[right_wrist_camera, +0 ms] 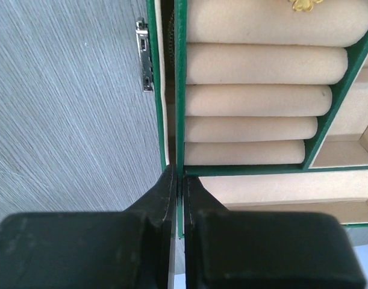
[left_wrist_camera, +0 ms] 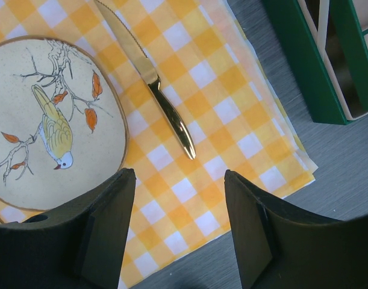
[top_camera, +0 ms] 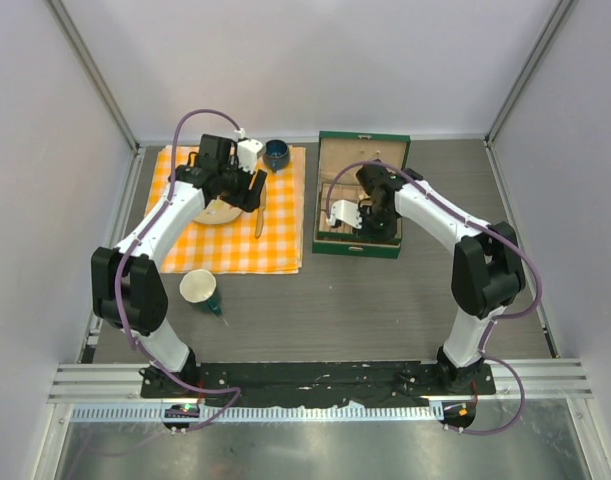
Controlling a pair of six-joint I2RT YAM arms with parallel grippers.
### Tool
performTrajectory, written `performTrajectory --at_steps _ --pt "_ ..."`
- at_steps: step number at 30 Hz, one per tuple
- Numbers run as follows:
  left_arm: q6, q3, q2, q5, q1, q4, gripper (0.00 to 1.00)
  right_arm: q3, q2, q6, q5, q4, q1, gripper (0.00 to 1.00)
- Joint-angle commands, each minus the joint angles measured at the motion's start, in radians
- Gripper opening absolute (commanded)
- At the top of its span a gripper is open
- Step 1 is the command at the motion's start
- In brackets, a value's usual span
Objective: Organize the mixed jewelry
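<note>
Gold piece (right_wrist_camera: 304, 5) beyond pincer (right_wrist_camera: 179, 176) (clamping tray (right_wrist_camera: 180, 90))

No text, label or number can be read anywhere.

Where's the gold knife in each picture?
Top: knife on the checked cloth, just right of the plate.
Left wrist: knife in the upper middle, right of the plate.
Right wrist: not in it.
Shared landmark: the green box, in all three views.
</note>
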Motion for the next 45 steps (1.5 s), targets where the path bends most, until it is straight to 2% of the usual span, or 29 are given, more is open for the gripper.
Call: performTrajectory --at_steps 1,45 --pt "-0.004 0.026 -0.007 0.022 0.009 0.009 0.65 0.024 0.000 -0.003 0.004 0.007 0.014 0.01" --pt "-0.005 0.021 -0.013 0.033 0.018 0.009 0.65 0.004 0.043 0.003 -0.002 0.073 0.029 0.01"
